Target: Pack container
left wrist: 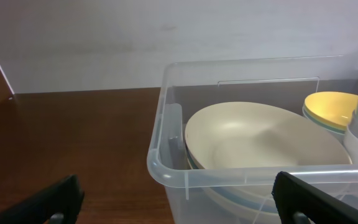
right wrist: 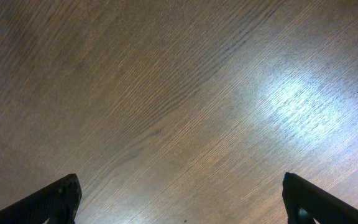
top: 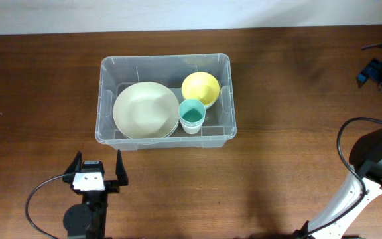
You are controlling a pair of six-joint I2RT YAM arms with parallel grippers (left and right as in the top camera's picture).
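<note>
container (top: 166, 58) on table (top: 297, 99), plate (top: 146, 109), yellow bowl (top: 199, 87), teal cup (top: 191, 114) inside; left hand (top: 99, 157) spread, empty, near its front wall; right hand (right wrist: 179, 199) spread over table, likely parked since nothing loose remains

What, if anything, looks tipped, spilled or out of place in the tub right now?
Nothing stands out. The container sits square on the table, with the cream plate, yellow bowl and teal cup all inside, openings up, nothing spilled. The left gripper and right gripper are both open and empty.
</note>
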